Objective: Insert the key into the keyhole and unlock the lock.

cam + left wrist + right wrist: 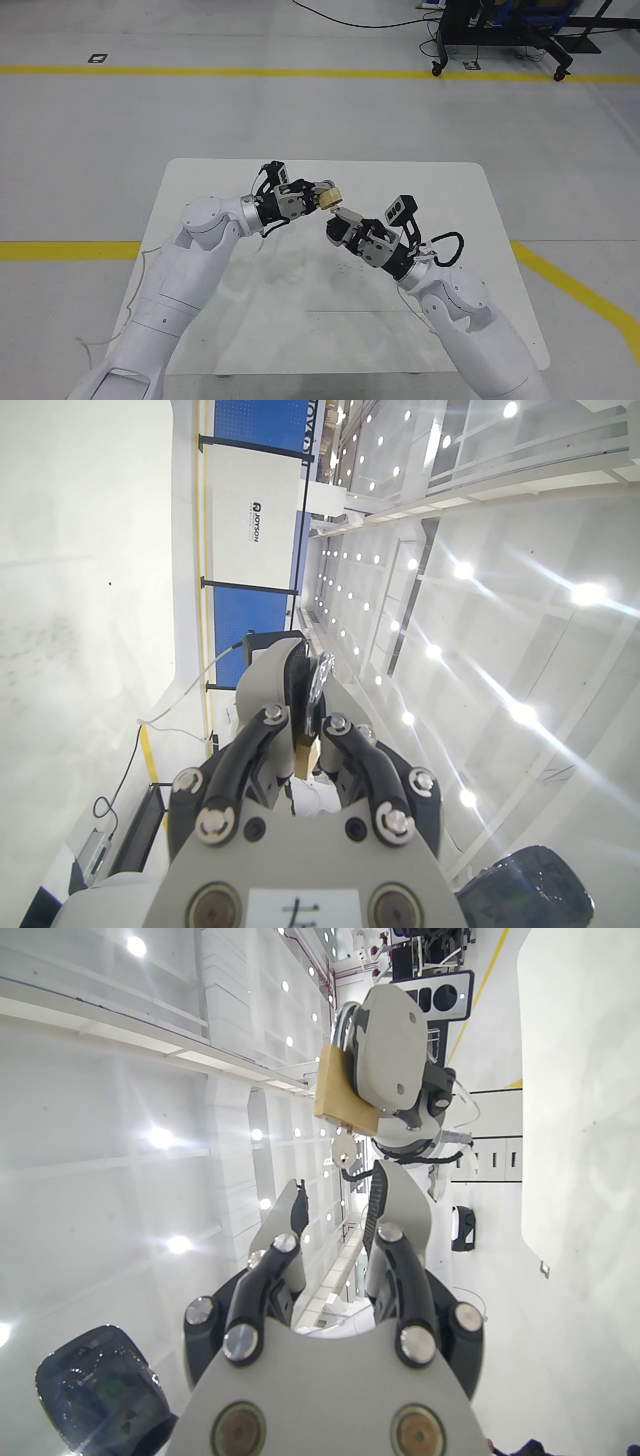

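Note:
A brass padlock (333,197) is held up over the middle of the white table (210,180), with my left gripper (322,196) shut on it. In the left wrist view its brass body (305,757) and silver shackle (320,677) sit between the closed fingers. A silver key (345,1150) sticks out of the keyhole in the padlock's (337,1088) lower face. My right gripper (342,1178) is open just below the key head, one finger on each side and neither touching it. In the top view this right gripper (340,222) is close to the lock.
Both arms meet above the table's centre, and the tabletop around them is bare. A black wheeled cart (500,35) stands on the floor far behind the table, beyond a yellow floor line (200,70).

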Controlling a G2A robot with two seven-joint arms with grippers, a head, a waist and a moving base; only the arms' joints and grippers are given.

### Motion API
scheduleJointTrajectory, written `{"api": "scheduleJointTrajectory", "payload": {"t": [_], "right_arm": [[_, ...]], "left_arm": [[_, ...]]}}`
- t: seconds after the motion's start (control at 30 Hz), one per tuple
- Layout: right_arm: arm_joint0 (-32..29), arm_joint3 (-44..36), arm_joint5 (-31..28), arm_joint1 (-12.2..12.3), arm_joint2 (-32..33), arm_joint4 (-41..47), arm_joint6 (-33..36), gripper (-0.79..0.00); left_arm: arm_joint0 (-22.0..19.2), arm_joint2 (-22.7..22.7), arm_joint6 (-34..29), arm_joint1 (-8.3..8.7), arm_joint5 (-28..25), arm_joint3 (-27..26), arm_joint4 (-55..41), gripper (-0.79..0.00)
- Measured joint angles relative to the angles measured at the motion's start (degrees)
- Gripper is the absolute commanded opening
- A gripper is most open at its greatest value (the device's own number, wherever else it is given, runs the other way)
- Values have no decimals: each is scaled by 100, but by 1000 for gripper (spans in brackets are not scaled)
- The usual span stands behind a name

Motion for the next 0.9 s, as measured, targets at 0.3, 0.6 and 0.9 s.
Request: {"api": "scheduleJointTrajectory", "payload": {"t": [0.3, 0.6, 0.9], "right_arm": [[175, 196, 134, -37, -63, 136, -89, -693], [236, 265, 210, -56, -81, 98, -199, -708], [240, 273, 259, -77, -59, 240, -270, -785]], "left_arm": [[-11, 19, -14, 5, -6, 2, 41, -785], [-16, 30, -11, 10, -8, 1, 72, -785], [-25, 38, -17, 13, -21, 10, 81, -785]]}}
